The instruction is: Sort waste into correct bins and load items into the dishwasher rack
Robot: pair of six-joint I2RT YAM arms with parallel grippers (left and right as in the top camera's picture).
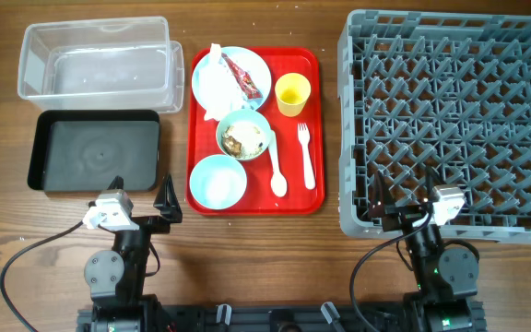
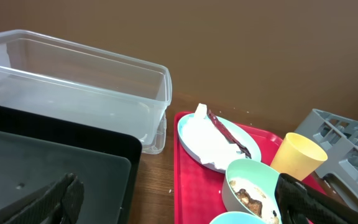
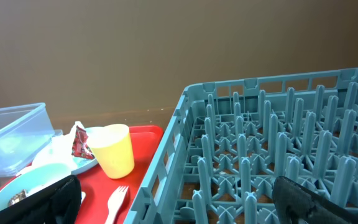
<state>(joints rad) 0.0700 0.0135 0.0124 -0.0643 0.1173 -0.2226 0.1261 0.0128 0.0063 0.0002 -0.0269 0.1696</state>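
A red tray (image 1: 293,194) holds a pale blue plate (image 1: 258,65) with a crumpled napkin (image 1: 214,83) and a red wrapper (image 1: 243,78). It also holds a yellow cup (image 1: 293,94), a bowl (image 1: 221,129) of rice and brown scraps (image 1: 244,138), an empty bowl (image 1: 219,181), a spoon (image 1: 276,166) and a fork (image 1: 306,157). The clear tub (image 1: 95,74) and black tray (image 1: 95,152) lie to the left, the grey rack (image 1: 450,92) to the right. My left gripper (image 1: 169,195) is open at the black tray's front right corner. My right gripper (image 1: 402,192) is open over the rack's near edge.
The left wrist view shows the black tray (image 2: 48,162), the clear tub (image 2: 73,81), the plate (image 2: 191,134) and the cup (image 2: 297,155) ahead. The right wrist view shows the rack wall (image 3: 166,162), the cup (image 3: 114,149) and the fork (image 3: 115,200). Bare wood lies along the front edge.
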